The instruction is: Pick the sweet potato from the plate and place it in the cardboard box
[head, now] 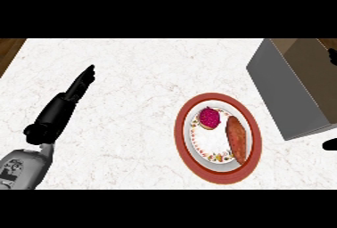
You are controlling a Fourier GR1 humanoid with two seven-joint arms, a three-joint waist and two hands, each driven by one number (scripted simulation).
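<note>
An elongated reddish-brown sweet potato (pixel 237 138) lies on the right side of a white plate with a red rim (pixel 182 133), right of the counter's middle. The cardboard box (pixel 284 89), grey outside and brown inside, stands just beyond the plate at the right, its opening facing up. My left hand (pixel 77 89) rests over the counter at the left with straight fingers pointing away, far from the plate and holding nothing. Of my right hand (pixel 330 144) only small black parts show at the right edge, beside the box.
A round magenta fruit (pixel 209 118) sits on the plate's upper left part, next to the sweet potato. The white marble counter (pixel 138 67) spreads between my left hand and the plate. A wooden floor shows at the top left corner.
</note>
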